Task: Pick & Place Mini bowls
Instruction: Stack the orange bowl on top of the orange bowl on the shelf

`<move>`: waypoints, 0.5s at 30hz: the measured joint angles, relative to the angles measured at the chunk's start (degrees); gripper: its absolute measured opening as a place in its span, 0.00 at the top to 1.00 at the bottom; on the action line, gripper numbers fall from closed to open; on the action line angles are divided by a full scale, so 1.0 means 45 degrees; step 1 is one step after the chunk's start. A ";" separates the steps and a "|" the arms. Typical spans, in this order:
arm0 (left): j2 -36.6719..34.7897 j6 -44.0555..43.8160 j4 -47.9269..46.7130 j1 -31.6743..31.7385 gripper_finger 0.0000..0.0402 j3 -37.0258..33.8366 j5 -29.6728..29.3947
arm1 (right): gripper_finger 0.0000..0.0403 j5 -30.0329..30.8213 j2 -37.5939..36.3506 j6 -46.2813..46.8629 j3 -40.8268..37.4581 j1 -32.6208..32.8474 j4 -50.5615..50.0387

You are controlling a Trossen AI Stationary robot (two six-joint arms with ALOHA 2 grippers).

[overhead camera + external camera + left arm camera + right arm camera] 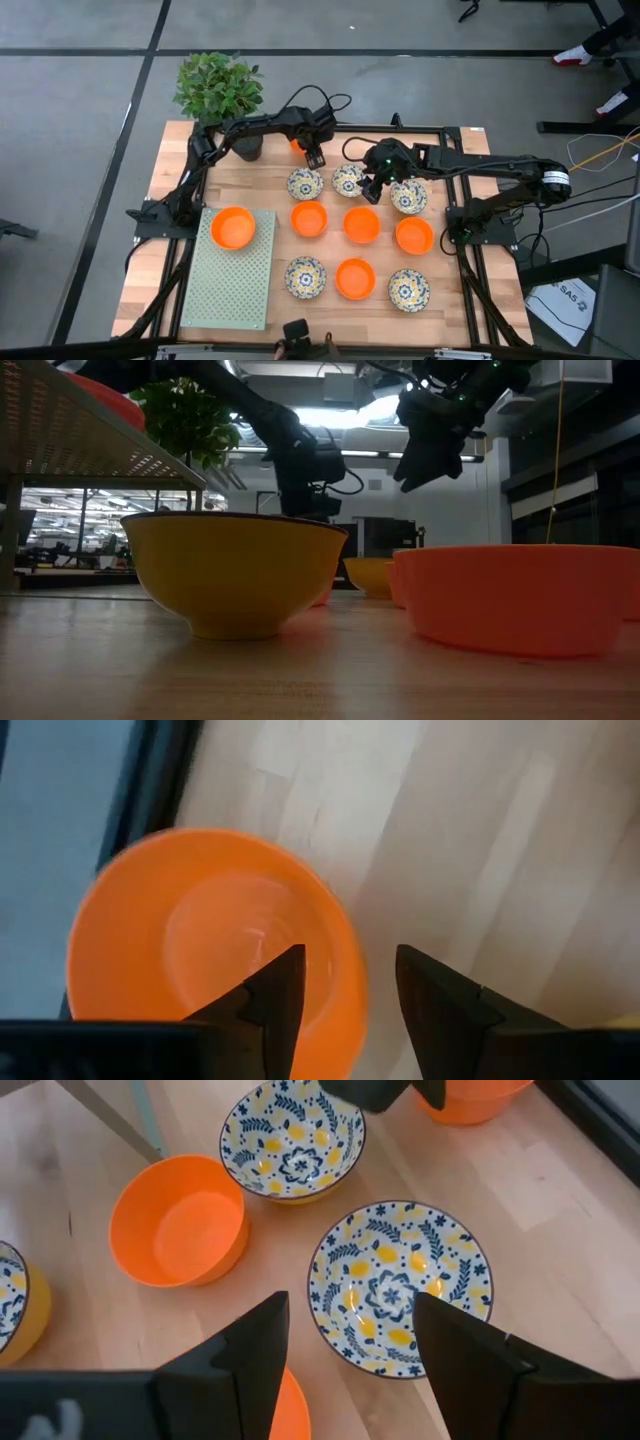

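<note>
Wooden table (250,196), orange mini bowl (215,945) straddled by open left claw (345,990).

Wooden table (470,300); mini bowls (361,225), green perforated mat (228,285), plant pot (248,148) on it

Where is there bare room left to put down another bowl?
Most free room is on the green perforated mat, below the single orange bowl on it. Bare wood also shows at the table's far left edge beside the plant pot. The centre and right are crowded: three rows of bowls, with both grippers over the far row.
</note>
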 joint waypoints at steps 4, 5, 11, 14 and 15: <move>0.0021 0.0249 -0.0001 -0.0089 0.68 -0.0016 -0.0289 | 0.47 0.0000 0.0000 0.0005 0.0000 0.0000 0.0125; 0.0021 0.0351 -0.0022 -0.0094 0.71 -0.0016 -0.0223 | 0.47 -0.0004 0.0000 0.0005 0.0000 0.0000 0.0152; 0.0021 0.0654 -0.0337 -0.0089 0.86 -0.0016 0.0024 | 0.47 -0.0005 0.0000 0.0044 0.0000 0.0000 0.0216; 0.0021 0.0619 -0.0302 -0.0089 0.94 -0.0016 0.0154 | 0.47 -0.0005 0.0000 0.0044 0.0000 0.0000 0.0280; 0.0021 0.0610 -0.0302 -0.0089 0.96 -0.0016 0.0254 | 0.47 -0.0003 0.0000 0.0044 0.0000 0.0000 0.0341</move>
